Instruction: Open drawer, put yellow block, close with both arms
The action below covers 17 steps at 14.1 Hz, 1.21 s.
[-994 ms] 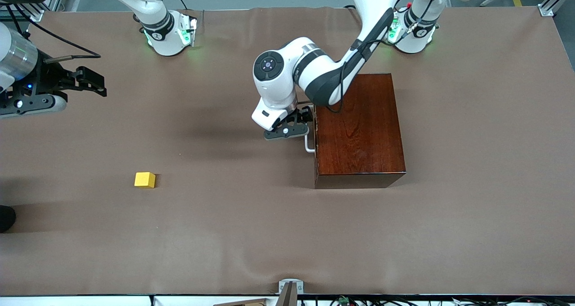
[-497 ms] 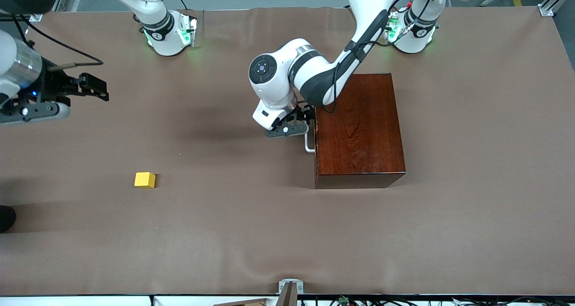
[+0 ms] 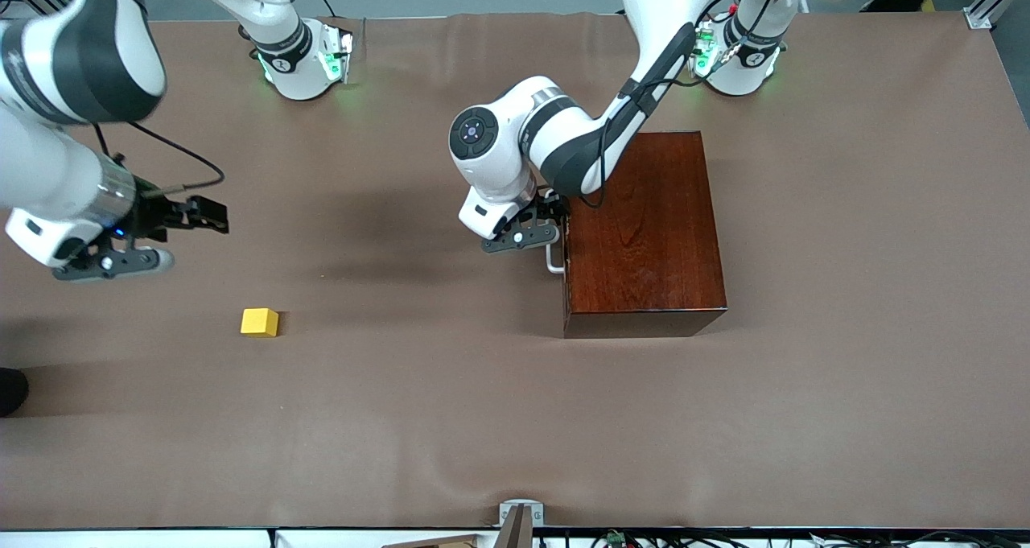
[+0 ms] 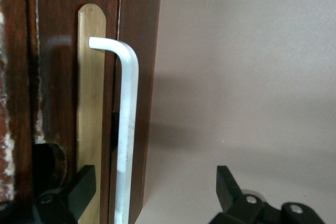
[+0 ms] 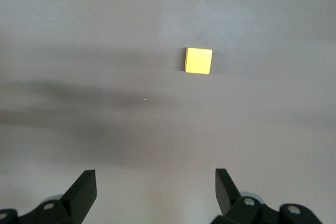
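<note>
Drawer (image 3: 566,250) sitting closed in the wooden box (image 3: 644,234), white handle (image 4: 126,129) standing between the spread fingers of the left gripper (image 3: 537,228), not yet clamped. Right gripper (image 3: 189,222) hovering over bare table (image 3: 483,419), fingers wide apart, toward the right arm's end from the box, yellow block (image 3: 259,322) lying nearer the front camera than the box. Risking, likely, a pinch that misses the thin bar and slips on the pull, dragging the whole box.
</note>
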Each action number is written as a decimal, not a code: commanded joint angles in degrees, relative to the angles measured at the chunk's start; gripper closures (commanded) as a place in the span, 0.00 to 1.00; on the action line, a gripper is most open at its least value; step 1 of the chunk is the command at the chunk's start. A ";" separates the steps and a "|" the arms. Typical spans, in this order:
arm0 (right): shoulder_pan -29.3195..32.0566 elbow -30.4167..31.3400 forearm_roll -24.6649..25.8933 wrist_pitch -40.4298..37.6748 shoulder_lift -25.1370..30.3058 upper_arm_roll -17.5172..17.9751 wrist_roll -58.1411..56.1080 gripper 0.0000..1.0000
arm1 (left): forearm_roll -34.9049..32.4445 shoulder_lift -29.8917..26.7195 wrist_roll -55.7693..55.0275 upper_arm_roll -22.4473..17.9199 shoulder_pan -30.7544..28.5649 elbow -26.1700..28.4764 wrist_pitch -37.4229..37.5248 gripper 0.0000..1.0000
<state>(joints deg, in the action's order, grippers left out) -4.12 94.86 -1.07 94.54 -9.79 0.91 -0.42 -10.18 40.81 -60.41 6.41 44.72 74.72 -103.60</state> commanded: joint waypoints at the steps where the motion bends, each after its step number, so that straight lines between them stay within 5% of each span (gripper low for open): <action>1: -0.27 0.06 0.19 2.47 -3.91 0.06 4.62 0.00 | -1.33 2.61 -2.34 -0.26 0.55 -1.42 -1.86 0.00; 10: 2.35 14.04 3.79 35.15 -11.46 -0.03 1.83 0.00 | -1.42 2.61 -0.68 -0.26 1.16 -1.76 -4.24 0.00; 17: 3.77 13.86 4.06 44.32 -19.91 -0.21 -0.11 0.00 | -1.42 3.49 -0.67 -0.17 1.87 -3.08 -9.16 0.00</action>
<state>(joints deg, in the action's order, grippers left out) -1.44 109.14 1.52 138.17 -28.96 0.08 -0.33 -10.24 42.58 -60.83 6.42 45.86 74.04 -110.17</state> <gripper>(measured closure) 0.000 0.000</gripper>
